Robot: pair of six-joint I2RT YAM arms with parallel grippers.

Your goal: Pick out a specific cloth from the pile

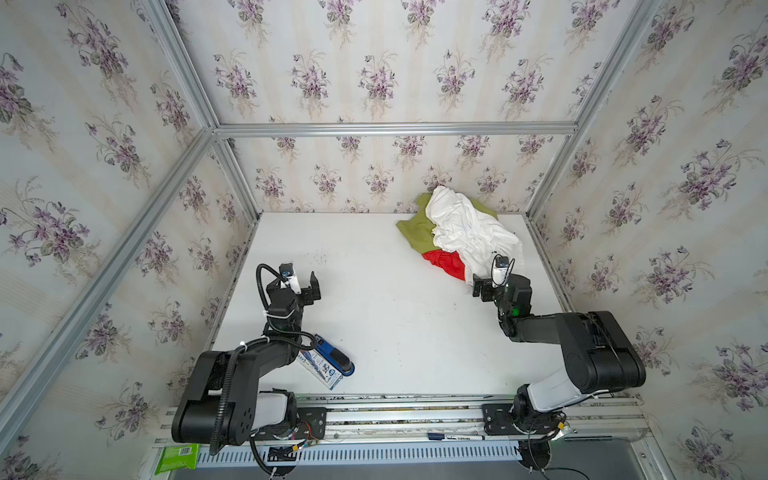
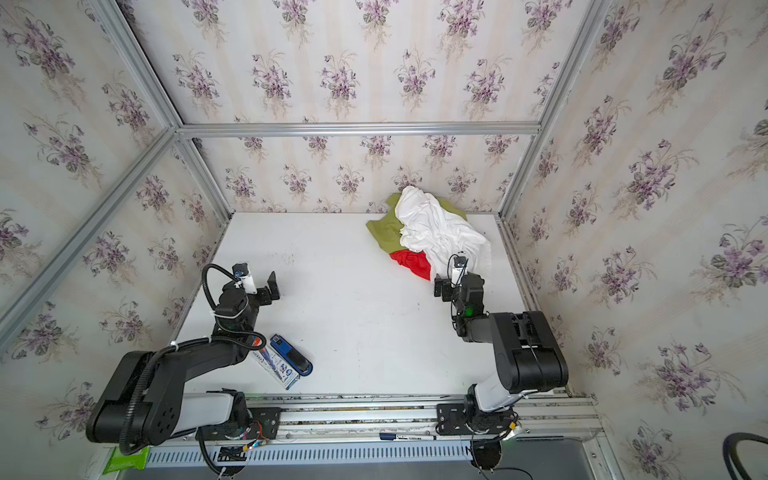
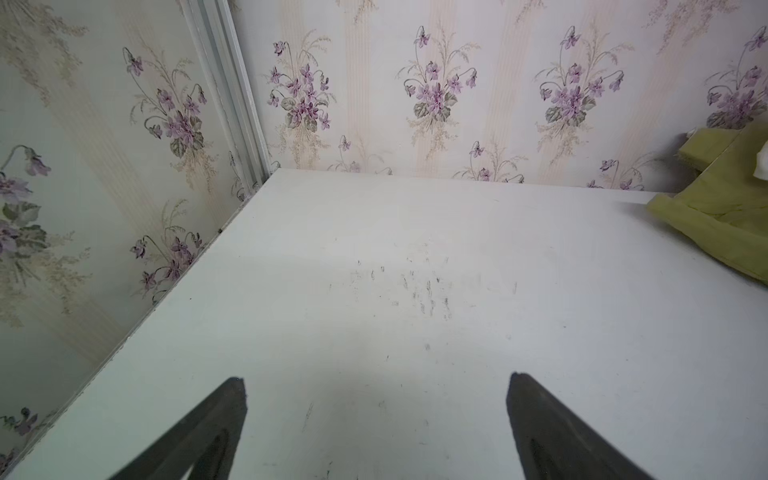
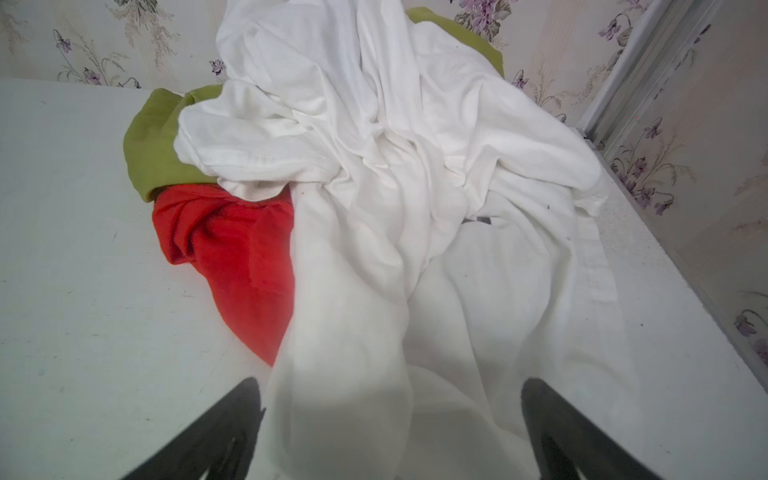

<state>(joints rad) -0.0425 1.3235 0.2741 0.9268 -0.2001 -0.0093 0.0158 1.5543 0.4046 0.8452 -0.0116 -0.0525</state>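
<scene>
**Red cloth lay just off to one side of the right claw**

The right claw [image 4: 390, 388] was wide open and held nothing. In the right wrist view, a flap of the white cloth [image 4: 374, 145] showed between its two fingers. I could not tell if the flap touched them.

The red cloth [image 1: 446, 262] lay just past that claw, a little toward the left arm's side. It was shaped like a long wedge. Its thin end pointed back at the right claw. Its fat end was tucked under the white cloth and touched the green cloth [image 4: 151, 141].

The right arm was much nearer, so I think it was the one to reach. It would need to slide sideways first, or it might pinch white instead of red.

The left claw [image 3: 377, 380] was wide open too, and empty. It hung over bare table, well apart from the pile [image 1: 457, 226].

The pile sat in the far right corner of the table [image 1: 374, 316]. The table was flat, white and a bit scuffed. Walls [image 1: 374, 62] with purple flower paper stood behind it and on both sides.
</scene>
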